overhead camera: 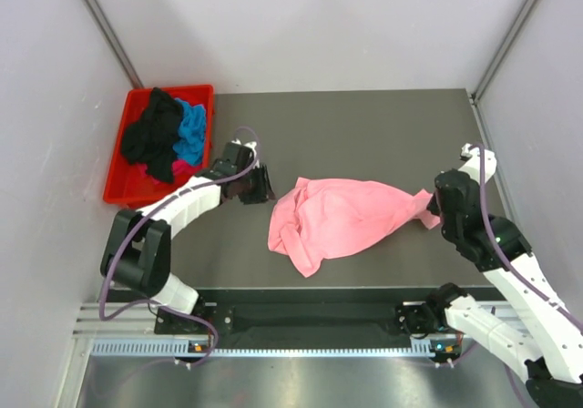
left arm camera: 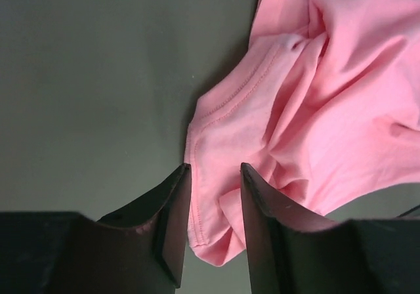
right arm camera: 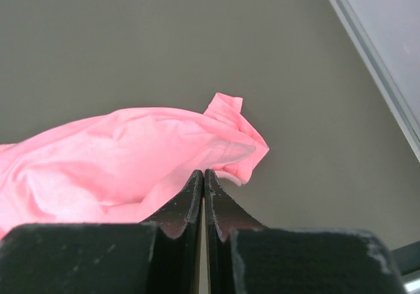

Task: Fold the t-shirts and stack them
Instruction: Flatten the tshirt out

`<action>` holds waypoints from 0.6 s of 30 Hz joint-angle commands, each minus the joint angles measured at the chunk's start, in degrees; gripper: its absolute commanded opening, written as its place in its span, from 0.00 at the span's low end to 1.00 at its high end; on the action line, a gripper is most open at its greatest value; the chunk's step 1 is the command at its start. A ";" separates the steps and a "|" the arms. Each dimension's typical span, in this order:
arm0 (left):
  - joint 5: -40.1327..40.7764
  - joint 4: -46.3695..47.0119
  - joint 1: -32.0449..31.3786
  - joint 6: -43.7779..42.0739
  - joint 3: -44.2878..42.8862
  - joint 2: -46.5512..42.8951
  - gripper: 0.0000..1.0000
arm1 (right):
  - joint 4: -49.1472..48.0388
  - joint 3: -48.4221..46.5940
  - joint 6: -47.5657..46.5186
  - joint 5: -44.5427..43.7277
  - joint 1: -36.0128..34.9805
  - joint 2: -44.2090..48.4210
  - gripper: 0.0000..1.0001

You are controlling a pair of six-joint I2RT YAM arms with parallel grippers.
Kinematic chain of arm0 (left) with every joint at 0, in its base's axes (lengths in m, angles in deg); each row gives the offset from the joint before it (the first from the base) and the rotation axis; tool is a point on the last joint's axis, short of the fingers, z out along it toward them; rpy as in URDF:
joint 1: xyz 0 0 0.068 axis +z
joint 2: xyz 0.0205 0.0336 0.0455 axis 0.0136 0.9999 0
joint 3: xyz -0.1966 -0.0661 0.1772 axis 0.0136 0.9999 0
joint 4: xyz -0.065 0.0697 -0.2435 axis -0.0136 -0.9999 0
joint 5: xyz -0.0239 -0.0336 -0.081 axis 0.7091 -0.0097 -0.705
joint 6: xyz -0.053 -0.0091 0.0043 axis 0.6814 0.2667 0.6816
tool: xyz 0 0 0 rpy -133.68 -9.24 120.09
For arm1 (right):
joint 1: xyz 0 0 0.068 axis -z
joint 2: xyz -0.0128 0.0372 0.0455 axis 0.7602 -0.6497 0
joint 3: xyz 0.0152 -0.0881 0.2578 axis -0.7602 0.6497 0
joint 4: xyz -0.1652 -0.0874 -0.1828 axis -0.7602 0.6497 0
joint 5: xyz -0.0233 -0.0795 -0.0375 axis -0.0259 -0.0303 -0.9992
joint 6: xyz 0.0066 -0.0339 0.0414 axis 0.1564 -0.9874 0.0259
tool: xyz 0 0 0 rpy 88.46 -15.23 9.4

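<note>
Where the dark surface (overhead camera: 364, 135) lies beyond the arm bases, a pink shirt (overhead camera: 342, 217) is spread in a crumpled heap at its middle, somewhat toward the near edge. Its right end is drawn out to a point, and there the right pincer (overhead camera: 435, 209) is met. In the right wrist view that pincer (right arm camera: 202, 174) is seen closed, its fingers pressed almost together on the shirt's (right arm camera: 131, 156) edge, while a small folded corner of cloth lies flat just beyond the tips.

Slightly farther off, on the left, the left pincer (overhead camera: 257, 188) is held just beside the shirt's far left corner. In the left wrist view this pincer (left arm camera: 213, 169) is shown open, its two fingers apart, and the shirt's (left arm camera: 315, 97) stitched hem and rumpled folds are seen between and beyond them, lower down; no cloth is gripped.

At the far left of the surface a red bin (overhead camera: 114, 189) is set. A black shirt (overhead camera: 155, 135), a blue shirt (overhead camera: 191, 130) and a magenta shirt (overhead camera: 182, 167) are piled loosely inside it, unfolded.
</note>
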 commanded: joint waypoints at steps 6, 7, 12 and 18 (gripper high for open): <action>1.24 -4.32 -9.43 -0.46 1.10 -5.52 0.43 | -5.47 2.49 -2.24 3.49 0.46 0.93 0.00; 2.29 -4.77 -10.84 0.68 1.63 -5.96 0.44 | -6.08 3.01 -2.24 3.93 0.54 1.02 0.00; 2.47 -1.36 -13.22 4.02 6.27 -6.05 0.44 | -7.40 3.81 -2.77 4.72 0.54 0.67 0.00; -0.86 4.27 -13.13 5.52 9.88 -5.88 0.43 | -6.96 3.37 -3.48 4.81 0.54 1.28 0.00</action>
